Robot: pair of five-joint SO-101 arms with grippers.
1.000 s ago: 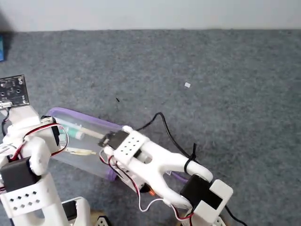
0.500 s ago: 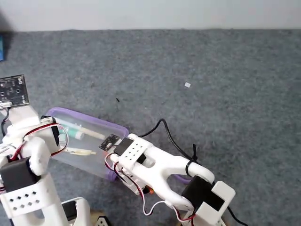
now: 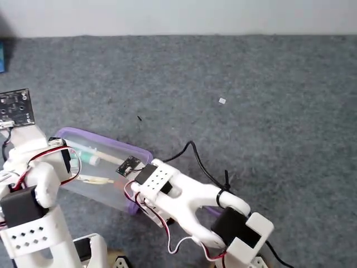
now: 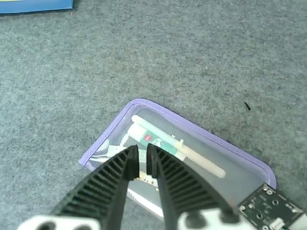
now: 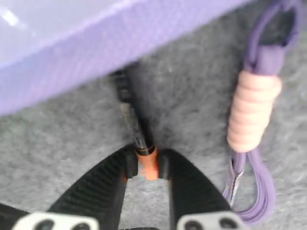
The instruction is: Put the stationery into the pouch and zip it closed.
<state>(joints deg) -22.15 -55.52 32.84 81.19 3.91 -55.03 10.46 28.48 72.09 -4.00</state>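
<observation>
The pouch [image 3: 106, 162] is translucent with a purple border and lies flat at the near left of the grey carpet. Pens [image 4: 177, 148] lie inside it. In the left wrist view my left gripper [image 4: 140, 152] is closed on nothing, above the pouch, its black fingers nearly touching. My right arm [image 3: 184, 195] stretches from the near right to the pouch's near corner. There my right gripper [image 5: 146, 165] is shut on the orange zipper pull [image 5: 147, 167], just off the purple edge [image 5: 96, 57]. A black slider [image 5: 130, 115] joins the pull to the pouch.
A purple cord with a peach bead [image 5: 252, 110] lies on the carpet beside the zipper pull. A circuit board [image 3: 15, 107] stands at the far left. A black cable [image 3: 195, 153] loops beside the right arm. A white scrap [image 3: 222, 101] lies mid-carpet.
My right arm has barely moved at the pouch's near right corner. The left arm and the pouch have stayed put.
</observation>
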